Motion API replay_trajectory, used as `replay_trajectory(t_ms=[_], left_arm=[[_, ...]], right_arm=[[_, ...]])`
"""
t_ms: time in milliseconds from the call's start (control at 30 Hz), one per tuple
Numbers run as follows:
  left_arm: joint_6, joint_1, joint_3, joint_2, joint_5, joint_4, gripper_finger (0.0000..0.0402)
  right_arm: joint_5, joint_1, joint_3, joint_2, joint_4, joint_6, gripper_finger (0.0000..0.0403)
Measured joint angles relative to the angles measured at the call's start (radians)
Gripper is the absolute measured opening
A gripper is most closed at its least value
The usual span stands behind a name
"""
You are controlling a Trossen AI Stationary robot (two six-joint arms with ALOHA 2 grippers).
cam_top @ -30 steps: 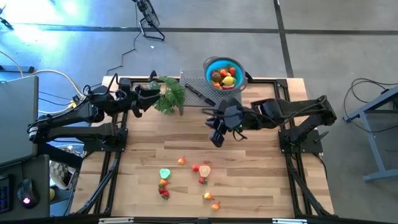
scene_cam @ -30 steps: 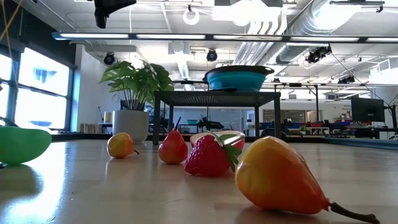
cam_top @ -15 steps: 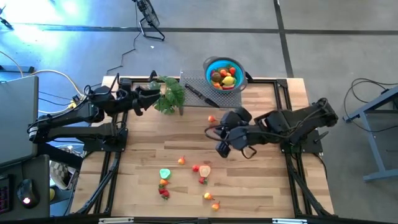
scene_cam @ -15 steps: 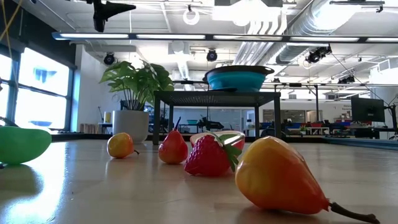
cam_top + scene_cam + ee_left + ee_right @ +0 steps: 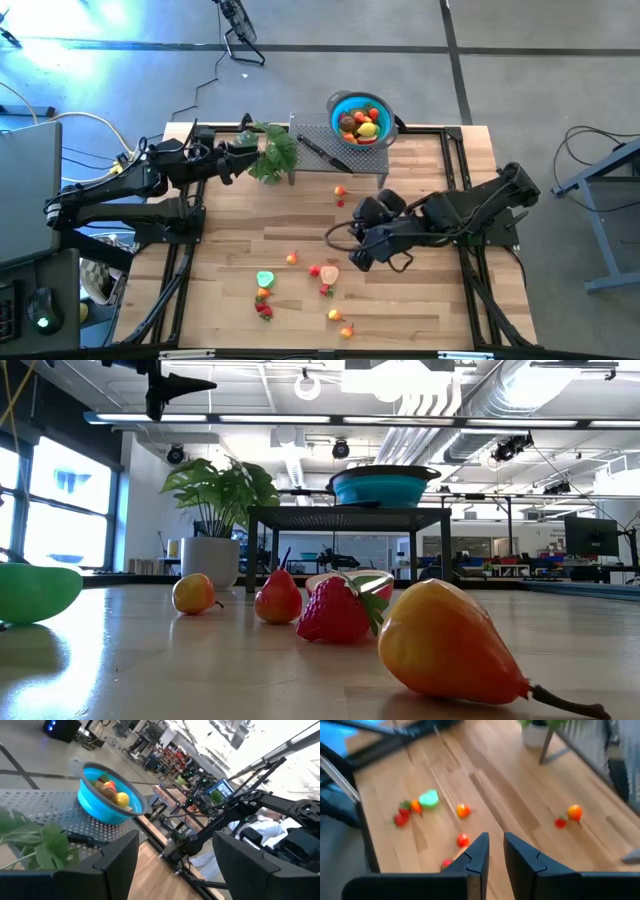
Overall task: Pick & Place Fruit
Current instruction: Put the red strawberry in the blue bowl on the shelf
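Several small toy fruits lie loose on the wooden table near its front: an orange one (image 5: 291, 258), a green one (image 5: 264, 279), red ones (image 5: 315, 270) and a strawberry (image 5: 335, 610). Two more fruits lie by the rack. The blue bowl (image 5: 336, 105), with fruit in it, stands on a grey rack (image 5: 315, 135) at the far edge. My right gripper (image 5: 358, 258) hangs shut above the table, slanting down, just right of the loose fruits (image 5: 462, 840). My left gripper (image 5: 250, 152) stands open and level at the far left by the plant, with nothing between its fingers (image 5: 120, 865).
A leafy potted plant (image 5: 272, 152) stands at the far left beside the rack. A black-handled knife (image 5: 322, 152) lies on the rack. Bare wood stretches across the table's middle and right (image 5: 420, 300).
My right gripper has travelled from the table's middle toward the near edge and sunk a little, ending beside the loose fruits. It has stayed shut. The fruits by the rack, covered by the arm before, now show. My left gripper has rolled slightly in place.
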Motion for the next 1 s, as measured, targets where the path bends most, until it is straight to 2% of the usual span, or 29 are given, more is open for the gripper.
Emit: replay_trajectory(t_ms=[500, 700, 900, 1000], left_arm=[[0.0, 0.0, -0.001, 0.003, 0.021, -0.063, 0.0248], [0.0, 0.0, -0.001, 0.004, 0.021, -0.063, 0.0248], [0.0, 0.0, -0.001, 0.004, 0.021, -0.063, 0.0248], [0.0, 0.0, -0.001, 0.004, 0.021, -0.063, 0.0248]], right_arm=[[-0.012, -0.017, -0.005, 0.069, -0.028, 0.071, 0.005], [-0.011, -0.014, -0.102, 0.069, 0.032, 0.119, 0.005], [-0.048, -0.018, -0.277, 0.07, 0.257, 0.129, 0.005], [-0.067, -0.02, -0.337, 0.07, 0.313, 0.149, 0.005]])
